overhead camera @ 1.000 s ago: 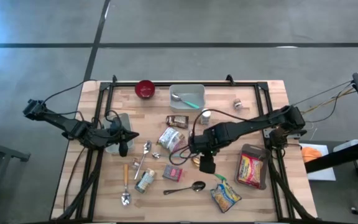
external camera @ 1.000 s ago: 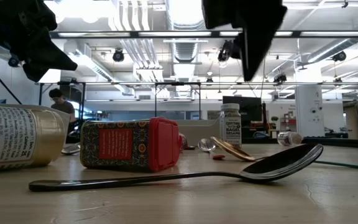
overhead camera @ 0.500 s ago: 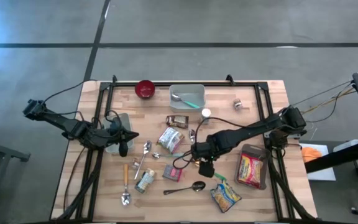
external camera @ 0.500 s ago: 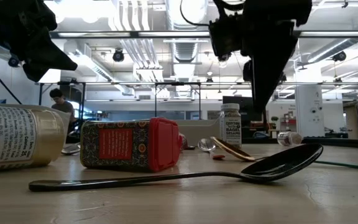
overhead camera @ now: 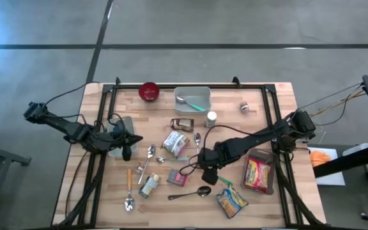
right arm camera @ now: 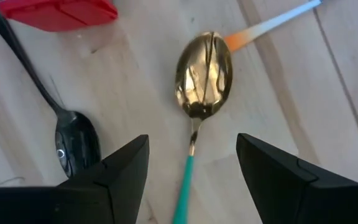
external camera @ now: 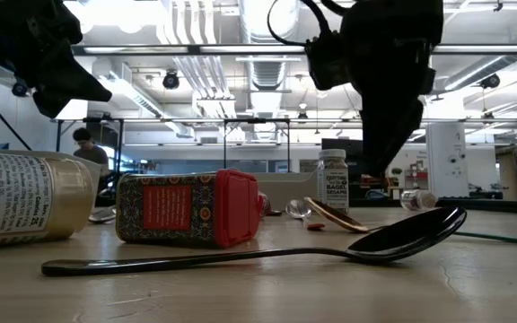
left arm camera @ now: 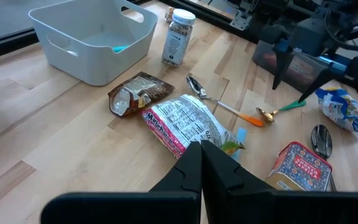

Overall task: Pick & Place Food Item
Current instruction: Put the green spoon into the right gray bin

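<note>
My right gripper (right arm camera: 191, 149) hangs open over the table's middle, fingers pointing down. Its two fingers stand either side of a gold spoon (right arm camera: 204, 74) with a teal handle (right arm camera: 182, 193), above it and apart from it. Food lies around it: a red tin (overhead camera: 177, 177), a noodle packet (overhead camera: 175, 142), a brown packet (overhead camera: 182, 123), a spice jar (overhead camera: 211, 118) and a yellow snack bag (overhead camera: 231, 200). My left gripper (overhead camera: 130, 145) waits shut at the table's left, holding nothing.
A black spoon (right arm camera: 76, 142) lies just beside the gold one, toward the red tin. A white bin (overhead camera: 192, 99) and a red bowl (overhead camera: 149, 91) stand at the far edge. A red-and-yellow packet (overhead camera: 257, 174) lies at the right, more spoons (overhead camera: 149, 153) left of centre.
My right gripper has come down toward the gold spoon, shifting a little toward the table's near edge, and has rolled about its pointing line. Nothing on the table has moved.
</note>
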